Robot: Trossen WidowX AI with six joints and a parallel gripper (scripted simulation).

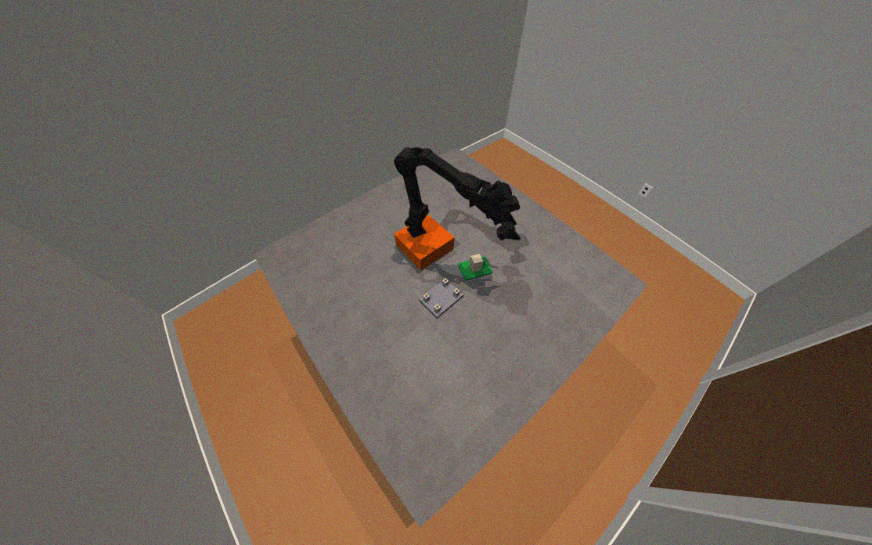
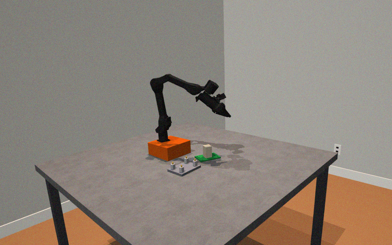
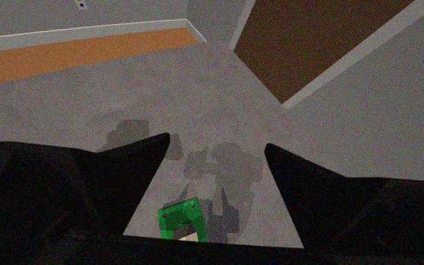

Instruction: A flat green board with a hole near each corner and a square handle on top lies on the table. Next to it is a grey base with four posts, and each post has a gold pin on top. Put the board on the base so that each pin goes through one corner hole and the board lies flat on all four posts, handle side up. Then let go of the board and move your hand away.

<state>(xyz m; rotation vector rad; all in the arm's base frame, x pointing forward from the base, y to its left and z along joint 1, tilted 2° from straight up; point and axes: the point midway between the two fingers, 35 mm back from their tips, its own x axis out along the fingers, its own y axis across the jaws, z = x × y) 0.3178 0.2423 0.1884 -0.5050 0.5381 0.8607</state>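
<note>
Green board (image 1: 469,273) (image 2: 202,158) (image 3: 178,214), thin, flat, lay on mottled grey bench (image 1: 453,420) (image 2: 173,197) (image 3: 71,99), nearer far corner than near one; squared beige handle (image 1: 476,262) (image 2: 207,151) (image 3: 189,237) upright. Just beside, towards near corner: grey base (image 1: 441,297) (image 2: 190,169), slab with blocky posts, gold pins. Glossless black gripper (image 1: 508,235) (image 2: 230,116) (image 3: 218,142) hung above bench, fingers spread wide, gripping nothing. Black arm (image 1: 443,169) (image 2: 160,105) stood on boxy orange block (image 1: 438,238) (image 2: 158,152).

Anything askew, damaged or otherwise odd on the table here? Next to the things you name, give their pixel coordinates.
Nothing stands out. The green board (image 1: 466,273) (image 2: 202,159) (image 3: 177,218) lies flat, handle up, beside the grey base (image 1: 441,298) (image 2: 188,169). It is turned at an angle to the base, but that looks like an ordinary starting pose. All four posts stand upright, and no damage is visible.
</note>
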